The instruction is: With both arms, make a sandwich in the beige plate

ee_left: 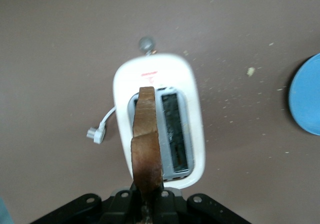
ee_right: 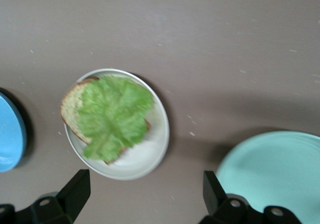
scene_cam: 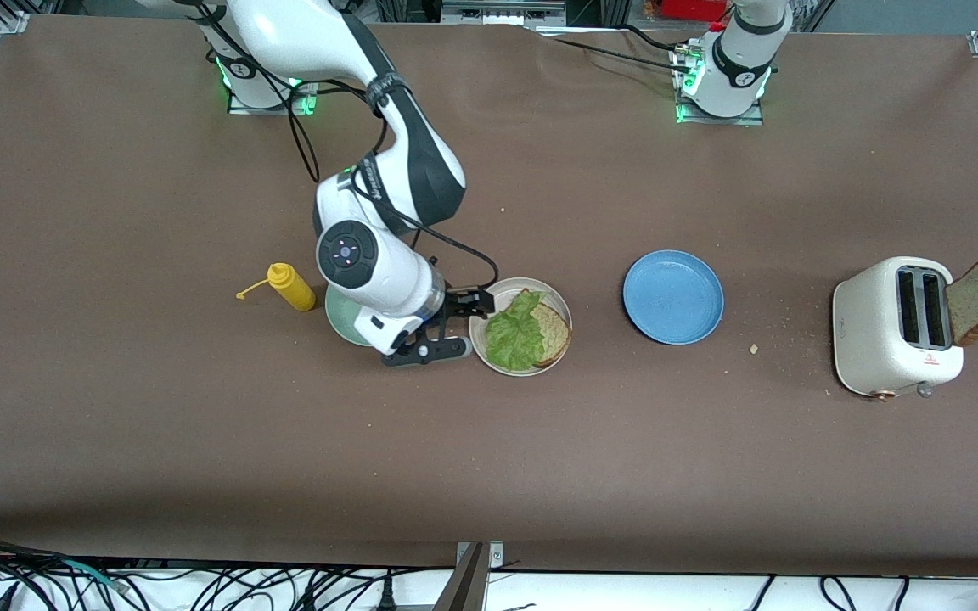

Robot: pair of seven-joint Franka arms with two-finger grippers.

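- The right end effector (scene_cam: pixel 448 326) hangs with its fingers wide apart, holding nothing, between the mint plate (scene_cam: pixel 343 316) and the beige plate (scene_cam: pixel 521 327), at the beige plate's 9 o'clock.
- On the beige plate lie one bread slice (scene_cam: pixel 552 331) and a lettuce leaf (scene_cam: pixel 516 336) on top of it.
- The left end effector (ee_left: pixel 146 204) is clamped on a second bread slice (ee_left: pixel 147 143), over the toaster (scene_cam: pixel 892 331).
- Only the left wrist view shows the toaster's plug (ee_left: pixel 96 133) on the counter (scene_cam: pixel 200 441).

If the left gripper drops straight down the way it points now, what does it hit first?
Most likely the toaster: the left gripper is shut on a bread slice hanging over one slot, so the slice's lower edge would meet it first. Depth is unclear.
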